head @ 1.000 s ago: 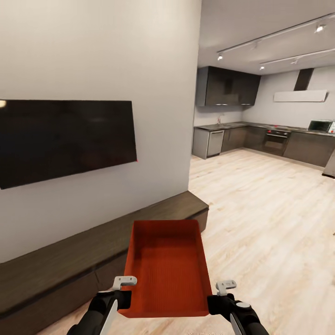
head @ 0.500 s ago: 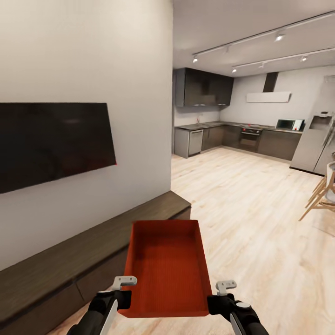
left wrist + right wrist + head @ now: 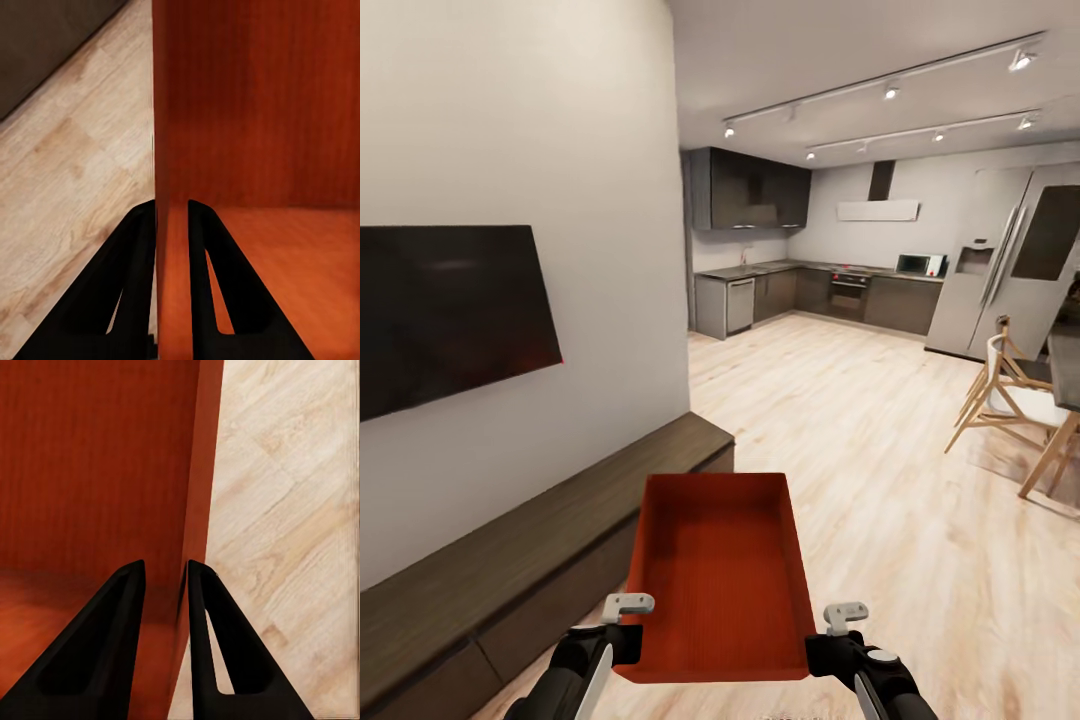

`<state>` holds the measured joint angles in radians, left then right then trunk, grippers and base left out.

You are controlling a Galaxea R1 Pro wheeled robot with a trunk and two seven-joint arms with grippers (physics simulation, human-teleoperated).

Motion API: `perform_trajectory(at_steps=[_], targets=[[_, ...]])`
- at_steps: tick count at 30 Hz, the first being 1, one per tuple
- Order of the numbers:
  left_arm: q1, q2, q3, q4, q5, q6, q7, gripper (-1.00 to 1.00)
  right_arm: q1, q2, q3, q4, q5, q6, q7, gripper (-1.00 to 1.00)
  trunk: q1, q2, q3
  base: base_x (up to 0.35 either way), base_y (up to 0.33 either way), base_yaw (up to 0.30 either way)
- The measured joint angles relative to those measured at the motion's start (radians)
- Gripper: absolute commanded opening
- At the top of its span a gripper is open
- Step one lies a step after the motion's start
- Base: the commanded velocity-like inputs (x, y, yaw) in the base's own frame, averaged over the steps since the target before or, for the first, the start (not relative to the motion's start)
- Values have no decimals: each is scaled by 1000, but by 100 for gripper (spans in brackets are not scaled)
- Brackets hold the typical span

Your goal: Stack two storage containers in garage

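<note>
Red-orange and lidless, one storage container (image 3: 715, 575) rides out in front of the robot's trunk, carried between the left gripper (image 3: 628, 606) and the right gripper (image 3: 843, 613) above the light wood-plank floor (image 3: 880, 470) of the living room. From the head view, a wall TV (image 3: 445, 310) hangs over a dark low cabinet (image 3: 510, 570) just beside the container's left wall, while an open kitchen (image 3: 800, 260), a tall refrigerator (image 3: 1000, 265) and wooden chairs (image 3: 1015, 400) lie ahead and to the right. No grey concrete is in sight — by that measure the garage is some way off and the carry looks to be in an early stage.

Left wrist view: the two dark fingers (image 3: 131, 285) straddle the container's thin side wall (image 3: 169, 150), one outside over the planks, one inside over the ribbed bottom, the jaws narrow and clamped on that wall.

Right wrist view: the same picture mirrored — the fingers (image 3: 206, 645) pinch the opposite wall (image 3: 199, 495), the jaws closed tight around it.

The hazards, judged from here: each hold is a pinch on a thin rim near the container's near end, so a sharp turn or a jolt could let the far end sag or a wall slip free. The cabinet's corner sits close on the left and could clip the container if the base swings that way; the chairs narrow the passage on the right.
</note>
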<state>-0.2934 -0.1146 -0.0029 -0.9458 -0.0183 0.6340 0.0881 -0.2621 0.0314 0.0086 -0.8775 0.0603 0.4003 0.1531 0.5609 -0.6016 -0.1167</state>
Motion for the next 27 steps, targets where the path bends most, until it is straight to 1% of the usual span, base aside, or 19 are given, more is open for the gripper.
perform_trajectory(at_steps=[23,27], targets=[[0,0,1,0,-1,2,-1,-100,0,0,0,0,0,1,0,-100,-88,162,72,0,0,-277],[0,1,1,0,-2,2,-4,-100,0,0,0,0,0,1,0,-100,-88,162,73,0,0,-277]])
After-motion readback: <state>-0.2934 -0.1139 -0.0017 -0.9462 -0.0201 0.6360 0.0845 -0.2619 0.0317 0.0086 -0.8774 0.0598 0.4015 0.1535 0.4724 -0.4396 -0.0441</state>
